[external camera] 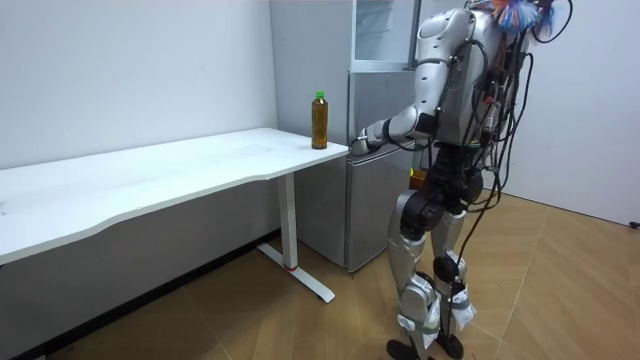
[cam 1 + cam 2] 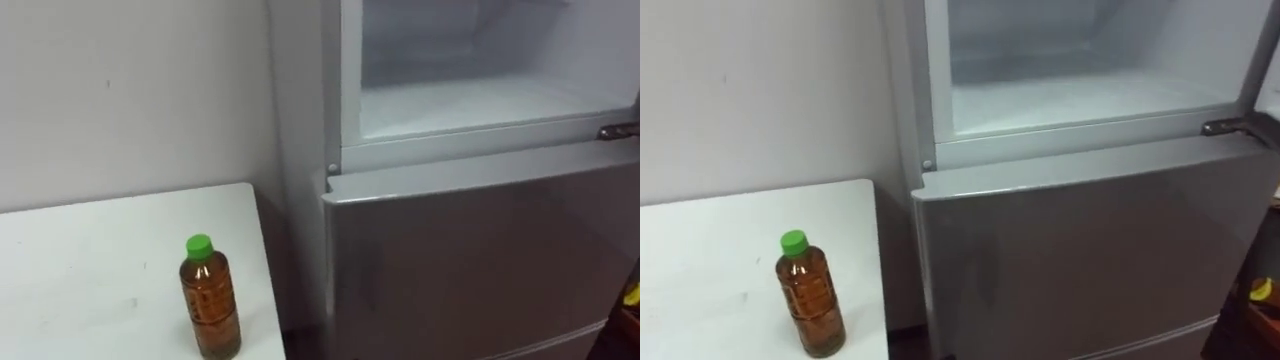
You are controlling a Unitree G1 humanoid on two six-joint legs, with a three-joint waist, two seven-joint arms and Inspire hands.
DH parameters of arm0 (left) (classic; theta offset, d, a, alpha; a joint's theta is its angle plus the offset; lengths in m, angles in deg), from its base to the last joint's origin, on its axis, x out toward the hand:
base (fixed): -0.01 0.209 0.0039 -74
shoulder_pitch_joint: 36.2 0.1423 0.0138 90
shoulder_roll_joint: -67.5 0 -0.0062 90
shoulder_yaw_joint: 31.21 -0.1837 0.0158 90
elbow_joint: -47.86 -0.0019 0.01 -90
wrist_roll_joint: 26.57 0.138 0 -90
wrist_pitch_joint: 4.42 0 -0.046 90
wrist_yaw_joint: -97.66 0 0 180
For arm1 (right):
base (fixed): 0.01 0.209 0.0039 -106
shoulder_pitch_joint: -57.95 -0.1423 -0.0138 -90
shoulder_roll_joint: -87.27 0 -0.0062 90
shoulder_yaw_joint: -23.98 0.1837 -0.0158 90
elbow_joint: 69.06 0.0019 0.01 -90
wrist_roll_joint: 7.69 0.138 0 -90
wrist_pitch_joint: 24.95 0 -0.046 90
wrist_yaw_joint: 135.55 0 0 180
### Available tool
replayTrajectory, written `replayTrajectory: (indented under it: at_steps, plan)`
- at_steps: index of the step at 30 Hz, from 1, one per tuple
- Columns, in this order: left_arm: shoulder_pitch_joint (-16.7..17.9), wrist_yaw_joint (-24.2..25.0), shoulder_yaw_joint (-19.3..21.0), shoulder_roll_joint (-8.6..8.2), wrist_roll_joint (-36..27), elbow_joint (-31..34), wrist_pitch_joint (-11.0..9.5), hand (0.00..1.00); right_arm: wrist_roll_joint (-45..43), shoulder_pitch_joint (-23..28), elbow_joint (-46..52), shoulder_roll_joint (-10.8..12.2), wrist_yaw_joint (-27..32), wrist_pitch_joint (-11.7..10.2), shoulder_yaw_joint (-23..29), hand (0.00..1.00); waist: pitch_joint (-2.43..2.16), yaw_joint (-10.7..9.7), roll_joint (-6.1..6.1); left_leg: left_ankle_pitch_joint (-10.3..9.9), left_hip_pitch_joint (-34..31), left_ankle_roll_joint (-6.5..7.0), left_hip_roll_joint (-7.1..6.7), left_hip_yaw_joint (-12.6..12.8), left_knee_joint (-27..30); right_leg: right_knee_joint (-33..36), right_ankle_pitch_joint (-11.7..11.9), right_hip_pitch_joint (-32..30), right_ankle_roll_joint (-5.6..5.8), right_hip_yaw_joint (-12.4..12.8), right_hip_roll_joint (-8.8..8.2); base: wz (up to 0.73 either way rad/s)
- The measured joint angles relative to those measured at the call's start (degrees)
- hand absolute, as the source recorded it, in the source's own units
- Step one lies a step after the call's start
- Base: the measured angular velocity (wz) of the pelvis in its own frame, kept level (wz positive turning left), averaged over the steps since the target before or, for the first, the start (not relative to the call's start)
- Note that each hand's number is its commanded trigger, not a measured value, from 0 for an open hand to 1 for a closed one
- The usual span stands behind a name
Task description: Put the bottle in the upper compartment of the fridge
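At the far left a plain pale wall (image 2: pixel 120 90) ran behind a white table (image 2: pixel 90 250), whose top reached toward the fridge and ended just short of it. The bottle (image 2: pixel 210 300) stood upright on that table, close to its front edge and near the end beside the fridge. It held amber-brown liquid, wore a label round its middle and was closed with a green cap (image 2: pixel 200 246). No hand was on it, and it had not yet gone into the fridge. To its right rose the grey fridge (image 2: pixel 300 200). Its upper compartment (image 2: pixel 470 105) stood open, showing a pale, frosty-looking floor and back wall with nothing on them, while the lower door (image 2: pixel 480 260) beneath it was closed. A small dark hinge bracket (image 2: pixel 618 131) sat at the right end of the ledge between the two. In the room view the robot stood upright on the wooden floor (image 1: pixel 560 280), just in front of the fridge and facing it, with the table's end at its left side. Its left arm was bent forward at the elbow, and the left hand (image 1: pixel 362 141) sat near the table's corner, lower than the bottle and apart from it. Whether its fingers were spread or curled could not be told.
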Motion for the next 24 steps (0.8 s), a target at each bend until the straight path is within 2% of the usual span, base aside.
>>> replayTrajectory:
  at_steps: [3,9,12,16,18,21,24]
  plan:
    - [1.5,-1.1,1.4,-0.05,0.1,-1.9,-0.3,0.0,0.0,0.9,1.4,0.0,0.2,0.0,0.0,0.0,0.06,0.9,-0.16,0.0,0.2,-0.01,-0.02,-0.6,0.1,0.0,0.0,0.6,0.0,-0.4,0.0,0.13]
    - [2.0,-3.0,1.4,-0.32,3.3,-11.2,-0.8,0.0,0.0,2.1,1.9,0.2,0.3,0.0,-0.4,0.0,0.15,2.7,-0.23,0.0,-0.3,-0.03,-0.12,-1.7,0.5,-0.1,-0.1,0.6,-0.09,-2.3,-0.2,0.08]
    - [2.6,-4.6,1.3,-1.13,7.2,-17.9,-2.3,0.0,-0.3,2.6,1.9,0.2,0.5,0.0,-1.8,0.0,-0.03,2.8,0.04,0.1,-0.2,-0.13,-0.32,-2.2,0.5,-0.1,-0.3,0.8,-0.1,-3.1,-0.35,0.1]
    - [3.1,-7.2,2.0,-2.23,11.9,-29.1,-4.0,0.0,-0.7,2.9,1.9,0.2,0.3,0.0,-2.3,0.0,0.0,2.8,0.07,0.2,0.2,-0.19,-0.42,-2.6,0.4,-0.1,-0.5,1.2,-0.12,-3.1,-0.35,0.04]
    - [3.7,-7.9,3.5,-3.02,12.1,-32.8,-4.5,0.0,-0.9,3.0,1.9,0.2,0.3,-0.1,-2.2,0.0,0.03,2.9,0.04,0.2,0.2,-0.2,-0.53,-2.9,0.3,-0.1,-0.6,1.3,-0.07,-3.2,-0.38,0.09]
    - [3.7,-10.0,4.6,-3.74,12.0,-39.9,-6.2,0.0,-0.8,3.0,1.6,0.2,0.4,-0.1,-2.3,0.0,0.02,2.9,-0.01,0.2,0.2,-0.2,-0.76,-3.3,0.1,-0.1,-1.0,1.3,0.11,-3.2,-0.48,0.06]
    - [5.1,-12.5,8.2,-4.26,11.9,-44.1,-7.0,0.0,-0.2,3.6,2.0,0.4,0.5,-0.2,-2.3,0.0,0.06,3.2,-0.35,0.2,0.2,-0.2,-0.79,-3.3,-0.2,-0.1,-1.0,1.3,0.13,-3.2,-0.44,0.0]
